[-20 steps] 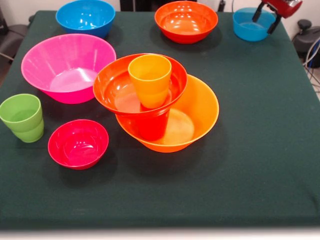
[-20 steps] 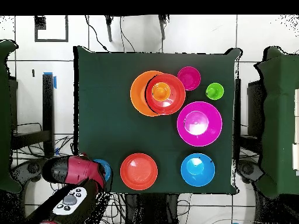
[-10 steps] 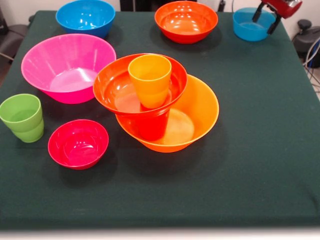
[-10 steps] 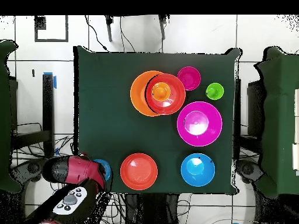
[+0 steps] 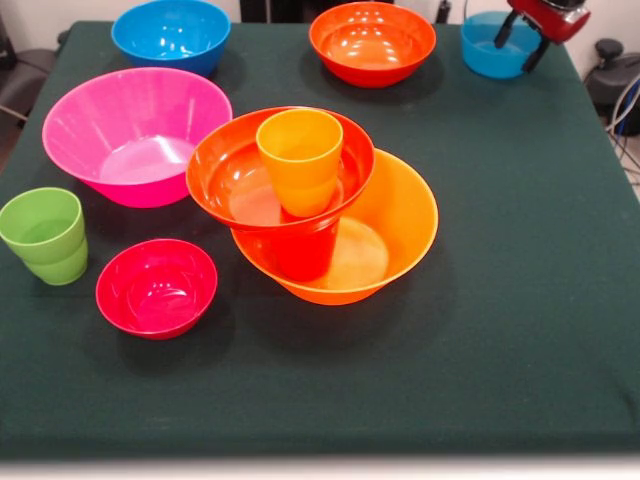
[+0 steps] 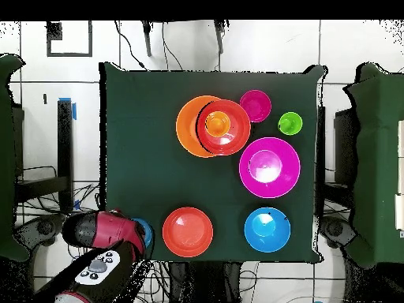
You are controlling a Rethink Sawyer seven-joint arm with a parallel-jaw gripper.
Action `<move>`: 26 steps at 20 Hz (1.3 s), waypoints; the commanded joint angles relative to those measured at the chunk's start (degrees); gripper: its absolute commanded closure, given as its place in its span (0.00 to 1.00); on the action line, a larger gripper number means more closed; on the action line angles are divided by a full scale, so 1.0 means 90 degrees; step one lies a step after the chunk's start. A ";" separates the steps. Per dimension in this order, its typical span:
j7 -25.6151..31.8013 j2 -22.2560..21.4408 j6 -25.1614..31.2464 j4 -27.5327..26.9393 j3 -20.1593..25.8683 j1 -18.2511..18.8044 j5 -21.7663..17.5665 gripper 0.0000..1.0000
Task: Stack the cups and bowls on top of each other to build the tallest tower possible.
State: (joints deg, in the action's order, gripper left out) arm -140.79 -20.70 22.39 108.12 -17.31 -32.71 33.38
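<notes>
**Tower at mid-table, claw on the small blue bowl at the far right corner**

In the front view, from the left: a light green cup [image 5: 42, 236] stands upright near the left edge of the dark green table [image 5: 520, 300]. Just beside it, a little nearer the camera, sits a small crimson bowl [image 5: 156, 287]. Behind both rests the wide pink bowl [image 5: 136, 134], and behind that, at the far edge, a blue bowl [image 5: 171, 35].

The tower [image 5: 320, 210] stands at mid-table. Its base is the widest orange bowl [image 5: 400, 225]; a red-orange cup [image 5: 300, 250] stands in it, bearing a red-orange bowl [image 5: 235, 170] that sits off-centre toward the left, and an orange cup [image 5: 300, 160] stands upright inside that bowl.

Behind the tower, well apart, lies another red-orange bowl [image 5: 372, 42].

At the far right corner is a small blue bowl [image 5: 490, 50]. The gripper [image 5: 522, 42] has its two dark fingers spread either side of this bowl's right wall, one inside and one outside; they do not grip the wall.
</notes>
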 commanded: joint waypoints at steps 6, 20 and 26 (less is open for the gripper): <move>-0.1463 0.0278 -0.0177 -0.0419 0.0260 0.0000 0.0288 1.00; -0.1550 -0.0076 0.0530 -0.0494 0.0101 -0.0058 0.0206 1.00; -0.1551 -0.0228 0.0665 -0.0491 0.0099 -0.0076 0.0206 1.00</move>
State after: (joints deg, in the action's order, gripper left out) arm -140.89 -21.24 22.69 108.03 -18.89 -33.01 33.38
